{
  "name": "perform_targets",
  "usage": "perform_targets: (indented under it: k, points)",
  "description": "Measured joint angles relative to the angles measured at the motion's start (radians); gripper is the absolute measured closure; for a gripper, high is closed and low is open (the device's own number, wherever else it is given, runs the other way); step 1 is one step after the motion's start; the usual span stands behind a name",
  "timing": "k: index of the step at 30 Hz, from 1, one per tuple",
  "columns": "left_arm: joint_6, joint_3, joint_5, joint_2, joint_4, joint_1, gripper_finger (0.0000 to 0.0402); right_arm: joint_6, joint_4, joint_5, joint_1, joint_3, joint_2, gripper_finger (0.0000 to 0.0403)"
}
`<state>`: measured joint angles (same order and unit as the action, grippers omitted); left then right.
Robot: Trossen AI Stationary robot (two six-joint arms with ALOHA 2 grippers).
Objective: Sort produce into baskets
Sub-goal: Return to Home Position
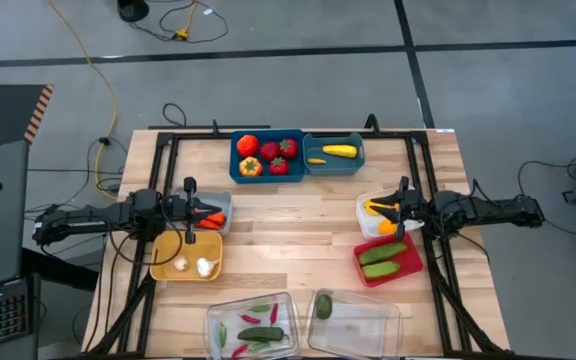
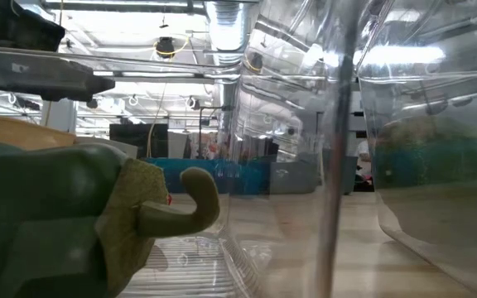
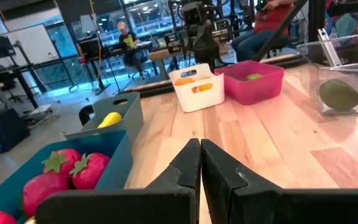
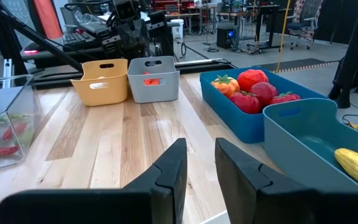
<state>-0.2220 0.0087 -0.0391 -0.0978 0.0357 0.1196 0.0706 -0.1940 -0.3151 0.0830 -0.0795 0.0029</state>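
Note:
My left gripper (image 1: 203,212) is shut and empty above the grey bin (image 1: 212,204), which holds orange and red produce; its fingers (image 3: 201,163) show closed together. My right gripper (image 1: 388,207) is open and empty (image 4: 201,163) above the white bin (image 1: 370,210), which holds orange pieces. Two teal bins stand at the far edge: one (image 1: 266,157) with red and orange produce, one (image 1: 334,153) with yellow produce. The tan bin (image 1: 168,268) holds white pieces. The magenta-red bin (image 1: 364,272) holds green produce.
Two clear trays stand at the near edge: the left one (image 1: 251,325) holds red and green produce, the right one (image 1: 368,325) one green piece (image 1: 323,307). The low view looks through these trays past a green toy (image 2: 56,215). Bare wood lies at the table's middle (image 1: 288,225).

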Motion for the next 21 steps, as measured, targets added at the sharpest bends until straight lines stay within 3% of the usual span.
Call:
perform_targets:
  k: [21]
  points:
    - [-0.017,-0.001,0.002,0.011,-0.001,-0.008,0.0401,0.0,0.0,0.0,0.0,0.0,0.0,0.0291]
